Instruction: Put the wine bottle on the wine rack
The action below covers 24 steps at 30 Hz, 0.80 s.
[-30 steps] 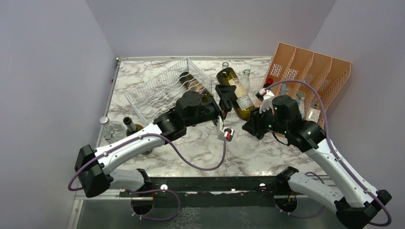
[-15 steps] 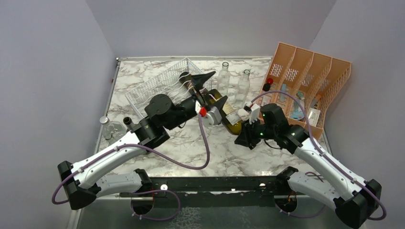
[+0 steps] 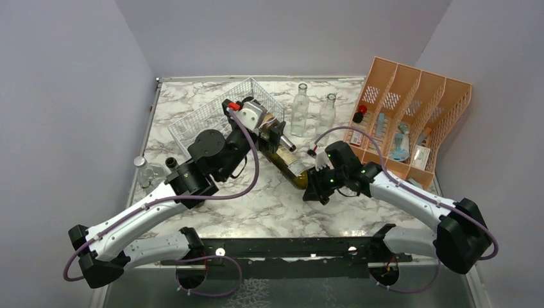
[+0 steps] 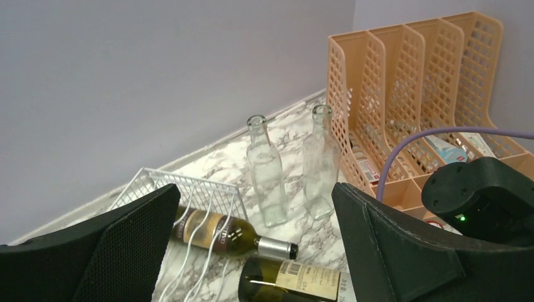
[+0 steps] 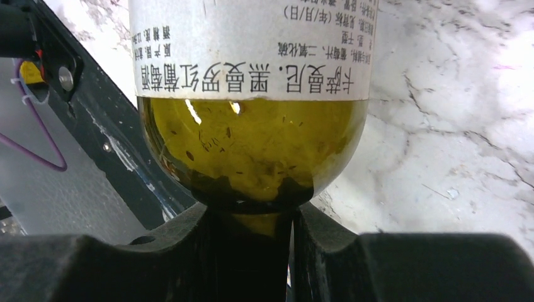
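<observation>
- One silvery-white wine rack [image 3: 208,119], a boxy wire frame with wavy tiers, sat at a slant on the marbled worktop [image 3: 256,208].
- One dark bottle [image 4: 230,234] with a tan label lay in the rack's right end, and its silver-capped neck poked out past the wires.
- The wine bottle [image 3: 292,168], olive-green glass with a white printed label, lay off the rack, just beside its right end. Its base pointed toward the rack and its neck away from it. Whether it touched the worktop could not be told.
- The right end effector [image 5: 252,220] was closed on that bottle's neck, at the end farthest from the rack. The right wrist view showed the bottle's neck wedged between the two black fingers [image 5: 157,251].
- The left end effector [image 4: 255,189] hung over the rack's right end with its jaws spread wide and nothing held. The racked bottle and the wine bottle's base end both showed in the gap between them.
- Two clear glass bottles [image 4: 266,176] stood upright side by side just beyond the rack's right end, toward the back wall.
- An orange slotted file organizer [image 3: 410,106] stood well to the right of the rack, past the clear bottles, with papers in its compartments.
- Off the rack's left front corner stood a dark bottle neck [image 3: 172,163] and a small clear capped item [image 3: 141,165] that was too small to identify.
</observation>
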Each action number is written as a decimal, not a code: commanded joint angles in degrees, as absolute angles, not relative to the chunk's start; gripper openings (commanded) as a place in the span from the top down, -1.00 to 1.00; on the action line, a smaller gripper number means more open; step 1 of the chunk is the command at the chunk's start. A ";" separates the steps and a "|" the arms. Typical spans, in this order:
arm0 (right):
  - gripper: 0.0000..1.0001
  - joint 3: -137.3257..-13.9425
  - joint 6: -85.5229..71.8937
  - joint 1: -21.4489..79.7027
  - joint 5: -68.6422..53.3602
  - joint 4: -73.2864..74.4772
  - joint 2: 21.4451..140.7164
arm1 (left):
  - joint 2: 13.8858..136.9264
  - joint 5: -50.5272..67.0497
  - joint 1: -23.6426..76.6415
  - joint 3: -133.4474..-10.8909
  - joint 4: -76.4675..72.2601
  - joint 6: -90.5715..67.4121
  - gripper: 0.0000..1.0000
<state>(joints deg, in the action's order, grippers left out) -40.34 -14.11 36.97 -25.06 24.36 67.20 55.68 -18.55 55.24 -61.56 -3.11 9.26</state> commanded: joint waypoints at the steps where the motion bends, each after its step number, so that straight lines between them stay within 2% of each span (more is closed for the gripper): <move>1: 0.98 -42.34 -13.04 39.62 -24.94 13.66 69.52 | 56.71 -25.27 55.45 -61.54 0.35 3.35 -0.98; 24: 0.98 -56.80 -11.10 42.71 -22.52 10.39 90.04 | 54.89 -24.33 55.39 -59.65 -2.64 6.50 -0.98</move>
